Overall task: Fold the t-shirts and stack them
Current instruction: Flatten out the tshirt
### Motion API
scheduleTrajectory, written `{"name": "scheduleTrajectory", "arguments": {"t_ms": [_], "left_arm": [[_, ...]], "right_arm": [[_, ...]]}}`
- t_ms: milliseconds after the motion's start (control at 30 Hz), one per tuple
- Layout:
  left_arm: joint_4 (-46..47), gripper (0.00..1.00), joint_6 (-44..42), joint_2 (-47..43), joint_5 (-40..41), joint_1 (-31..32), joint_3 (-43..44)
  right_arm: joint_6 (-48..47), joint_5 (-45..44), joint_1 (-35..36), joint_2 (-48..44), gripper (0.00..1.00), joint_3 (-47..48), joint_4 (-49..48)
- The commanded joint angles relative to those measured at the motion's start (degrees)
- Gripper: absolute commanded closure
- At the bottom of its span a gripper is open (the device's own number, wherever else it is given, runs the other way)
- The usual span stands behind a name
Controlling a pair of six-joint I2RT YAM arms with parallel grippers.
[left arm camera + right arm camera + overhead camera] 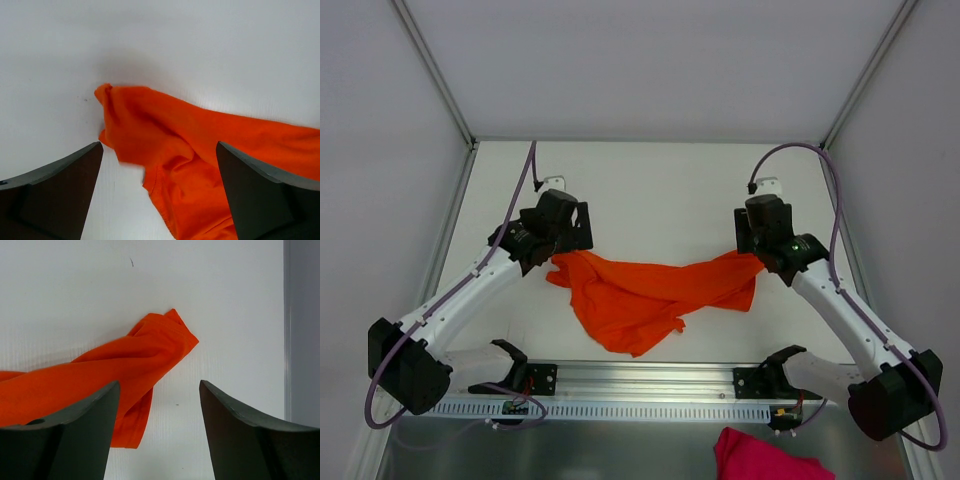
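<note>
- left gripper [159,146] is wide open, its dark fingers [55,195] spread far apart with nothing pinched between them
- one bunched end of the orange t-shirt [640,290] lies flat on the table [660,190] in that gap, and the cloth runs off under the finger on the right of the wrist view
- right gripper [160,384] is open too. the shirt's other end pokes up between its fingers, mostly beside and behind the finger on the left of that view
- can't tell if either set of fingertips actually touches the table
- from above, the shirt is a crumpled band stretched from one gripper to the other, not folded, with a bigger lump sagging toward the near edge
- both arms reach out from the near edge
- a metal rail [650,382] runs along that edge, and a pink cloth [760,458] sits in front of it, well apart from the orange shirt
</note>
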State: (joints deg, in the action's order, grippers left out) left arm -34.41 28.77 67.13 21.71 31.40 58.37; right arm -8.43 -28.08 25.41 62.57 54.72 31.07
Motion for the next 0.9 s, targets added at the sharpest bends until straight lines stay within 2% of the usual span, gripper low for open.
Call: {"name": "scheduleTrajectory", "arguments": {"t_ms": [0,100,233,300,433,567,700,867], "left_arm": [[3.74,0.01,-1.96,-0.24,1.58,-0.37,3.67],[3.31,0.01,-2.76,-2.79,-0.09,-0.37,5.60],[-0.47,0.01,-1.62,-5.95,-6.85,0.24,7.37],[-2.57,0.01,-0.74,-8.06,-8.08,1.82,6.76],[-3.81,0.02,1.28,-10.00,-16.96,4.01,3.43],[-3.29,0.09,4.70,-9.57,-20.74,10.07,-1.14],[-6.18,0.10,6.90,-7.46,-17.60,19.55,-2.12],[-9.18,0.15,9.02,-5.52,-18.02,23.61,-4.40]], "right_arm": [[1.04,-2.86,1.04,-3.75,0.31,0.47,0.82],[2.09,-1.11,1.31,-6.31,0.31,1.00,4.07],[3.59,0.30,1.57,-9.56,0.30,1.71,10.22],[4.20,0.56,1.57,-10.71,0.30,2.49,11.90],[5.17,1.88,1.57,-10.45,0.30,4.16,12.70],[6.49,4.51,1.83,-7.29,0.31,5.92,12.53],[7.02,5.22,2.28,-5.53,0.31,7.33,12.17],[6.67,6.01,2.36,-4.21,0.31,8.39,12.52]]}}
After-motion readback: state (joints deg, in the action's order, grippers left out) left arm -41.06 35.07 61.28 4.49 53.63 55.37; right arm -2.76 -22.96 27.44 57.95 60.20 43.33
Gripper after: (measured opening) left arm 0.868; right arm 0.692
